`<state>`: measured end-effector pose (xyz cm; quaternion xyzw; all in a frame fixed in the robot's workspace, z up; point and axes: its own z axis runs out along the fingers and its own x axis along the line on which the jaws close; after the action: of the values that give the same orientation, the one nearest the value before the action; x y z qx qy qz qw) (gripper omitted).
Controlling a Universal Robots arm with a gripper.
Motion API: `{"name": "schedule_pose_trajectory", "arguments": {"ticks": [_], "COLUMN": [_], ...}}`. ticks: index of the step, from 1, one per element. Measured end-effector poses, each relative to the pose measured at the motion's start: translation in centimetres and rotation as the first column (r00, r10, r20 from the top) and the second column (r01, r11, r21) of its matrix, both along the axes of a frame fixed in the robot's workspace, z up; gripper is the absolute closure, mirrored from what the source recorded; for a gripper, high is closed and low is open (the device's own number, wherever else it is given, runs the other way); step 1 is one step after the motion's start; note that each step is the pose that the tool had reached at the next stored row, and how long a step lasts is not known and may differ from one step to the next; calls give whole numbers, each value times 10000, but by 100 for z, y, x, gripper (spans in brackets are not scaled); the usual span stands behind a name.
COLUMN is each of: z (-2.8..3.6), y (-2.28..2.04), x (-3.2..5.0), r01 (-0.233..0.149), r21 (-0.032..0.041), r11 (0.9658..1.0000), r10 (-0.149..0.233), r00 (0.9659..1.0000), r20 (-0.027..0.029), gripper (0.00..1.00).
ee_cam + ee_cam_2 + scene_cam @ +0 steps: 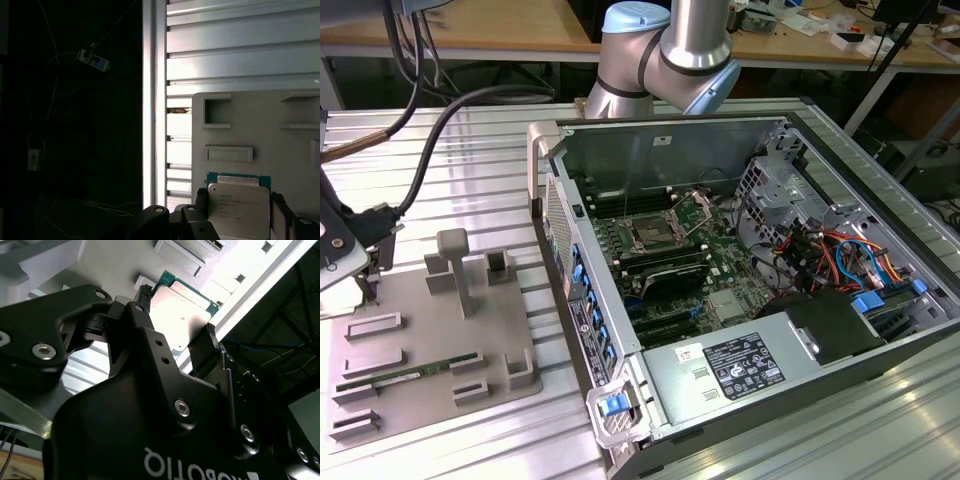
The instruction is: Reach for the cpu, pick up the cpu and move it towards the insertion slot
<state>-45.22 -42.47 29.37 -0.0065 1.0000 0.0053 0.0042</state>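
Note:
The cpu (pixel 239 199) is a thin square chip with a pale metal face and a green rim. It sits between my gripper's (pixel 239 205) black fingers, over the grey fixture plate (pixel 260 135). In the second wrist view the cpu (pixel 180 315) spans the gap of the gripper (pixel 176 312), with one finger against each opposite edge, so the gripper is shut on it. In the exterior view the gripper (pixel 342 255) is at the far left, beside the fixture plate (pixel 420 320). The insertion slot (pixel 650 235), a dark socket with a metal frame, lies in the open computer case.
The open computer case (pixel 740 270) lies at the exterior view's right, with cables and a power supply inside. A green memory stick (pixel 410 372) rests on the fixture plate among raised grey blocks (pixel 455 265). A thick black cable (pixel 440 130) arcs over the ribbed metal table.

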Motion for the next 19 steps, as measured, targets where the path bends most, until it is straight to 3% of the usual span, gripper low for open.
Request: {"name": "schedule_pose_trajectory", "arguments": {"ticks": [19], "z": [29], "y": [0], "x": [0], "r01": [1], "r21": [16], "r11": [10000], "r10": [-1], "r00": [10000], "r20": [-2], "gripper": [45]}}
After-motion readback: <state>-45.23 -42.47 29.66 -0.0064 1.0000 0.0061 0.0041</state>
